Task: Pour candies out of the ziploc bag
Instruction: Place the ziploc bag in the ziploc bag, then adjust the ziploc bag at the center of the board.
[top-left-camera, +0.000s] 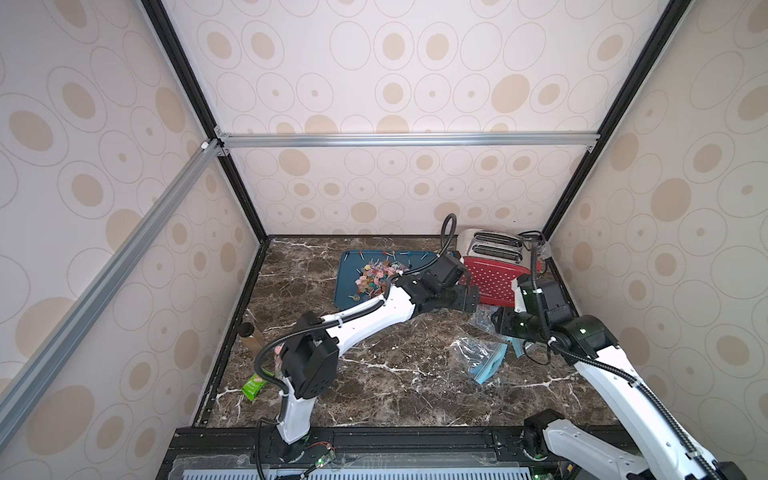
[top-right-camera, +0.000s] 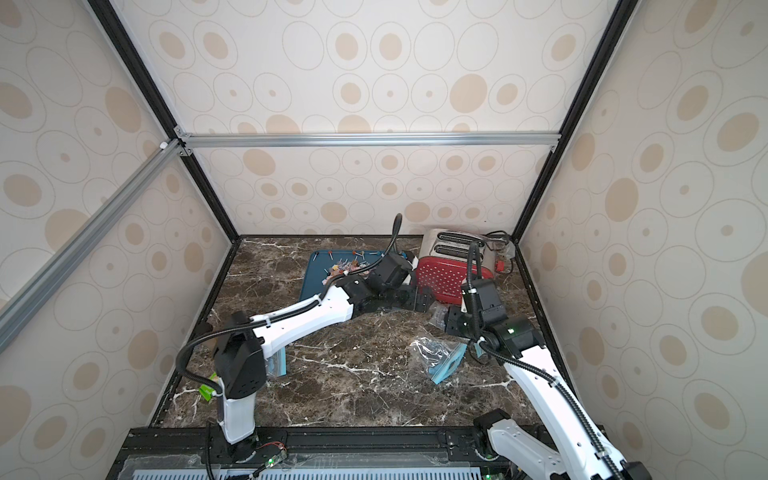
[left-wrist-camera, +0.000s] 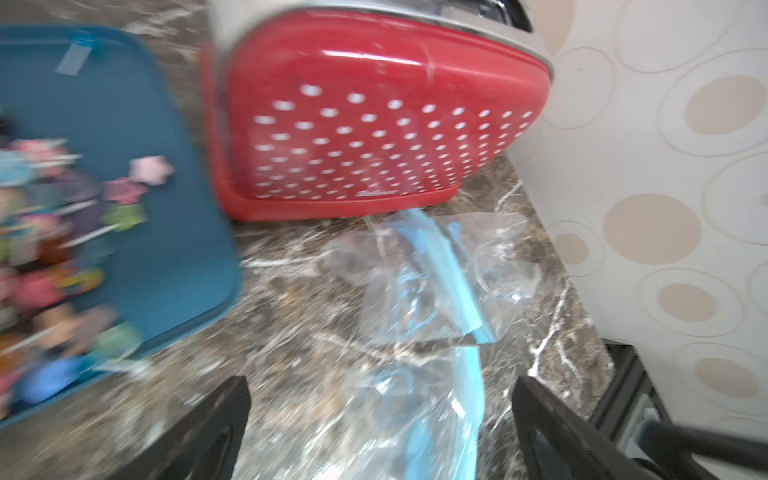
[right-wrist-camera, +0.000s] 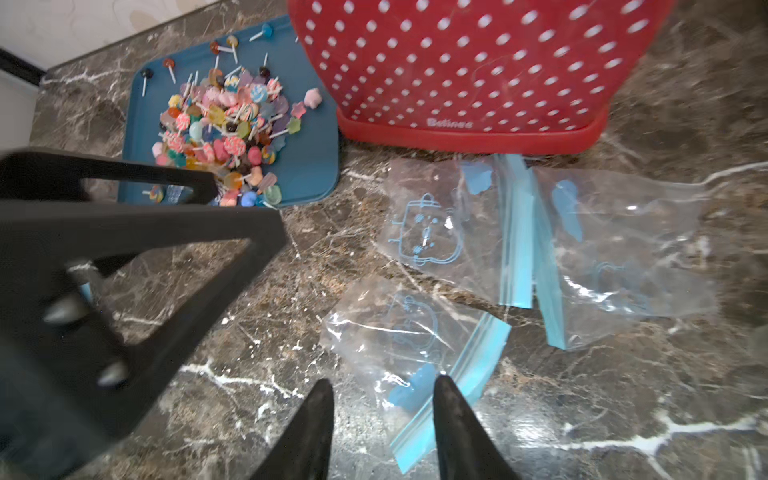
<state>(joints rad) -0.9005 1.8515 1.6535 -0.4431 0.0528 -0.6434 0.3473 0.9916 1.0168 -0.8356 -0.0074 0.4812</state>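
Taking the far wall as twelve o'clock, the dark marble table (top-left-camera: 374, 386) carries a red polka-dot toaster (top-left-camera: 494, 282) at one o'clock. A blue tray (top-left-camera: 347, 286) sits at twelve, just beside the toaster.

The left gripper (left-wrist-camera: 380, 384) hangs at the toaster's six o'clock side, its fingers spread wide with nothing in them. The right gripper (right-wrist-camera: 384, 382), out at three o'clock, shows a narrower gap and grips nothing that I can see.

Below both lies a clear ziploc bag (right-wrist-camera: 399, 332), flat on the marble with its blue zip strip slack. Two other bags (right-wrist-camera: 449, 224) rest at the toaster's foot, and all three look empty.

I judge these three bags emptied, and the step in hand looks like reaching for another bag. The next move probably calls for closing both grippers to take hold of it.

The candies (right-wrist-camera: 224, 124) are in the tray. They form a dense heap of tiny lollipops, pink, orange, blue and swirled, on thin white sticks. A few strays lie along the tray's twelve o'clock rim.
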